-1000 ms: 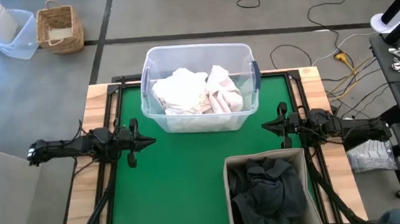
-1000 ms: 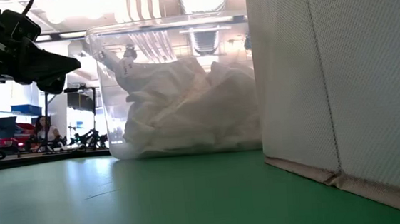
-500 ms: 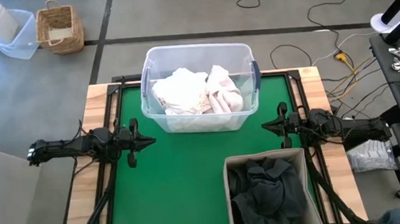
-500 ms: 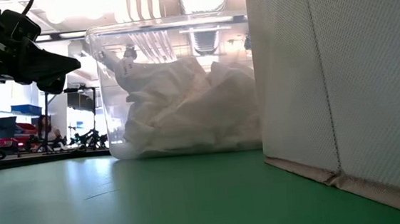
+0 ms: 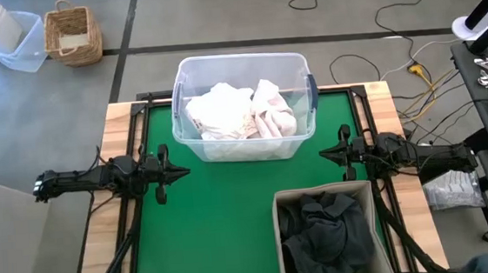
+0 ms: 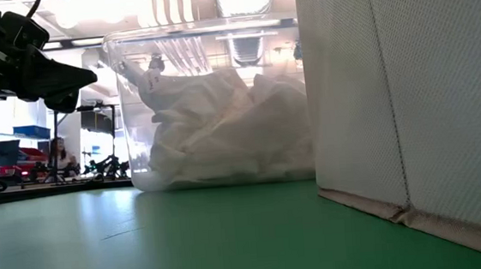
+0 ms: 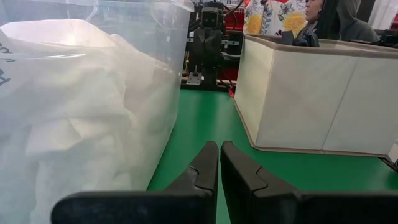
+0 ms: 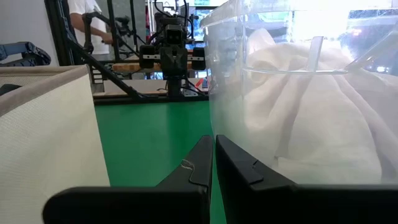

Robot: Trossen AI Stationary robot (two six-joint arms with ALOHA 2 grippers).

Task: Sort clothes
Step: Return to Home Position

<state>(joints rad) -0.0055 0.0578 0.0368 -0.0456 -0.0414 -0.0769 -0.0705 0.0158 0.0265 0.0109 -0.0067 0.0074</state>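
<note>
Over opposite edges of the table (image 5: 224, 216), left gripper (image 5: 179, 169) and right gripper (image 5: 323, 153) are held clenched, empty, unmoved; clothes (image 5: 233, 111) are sorted, task judged complete.

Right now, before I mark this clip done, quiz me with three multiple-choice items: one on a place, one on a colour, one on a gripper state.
1. Where do the dark clothes lie? A) in the clear tub B) in the beige box C) in the left gripper
2. What colour is the tub's load? A) black B) red C) white and pale pink
3. How are the left gripper and the right gripper? A) both shut, empty B) both open C) both shut on fabric
Answers: B, the high view shows them piled inside the box. C, the pale clothes look white and pinkish. A, each wrist view shows fingers pressed together with nothing between.
</note>
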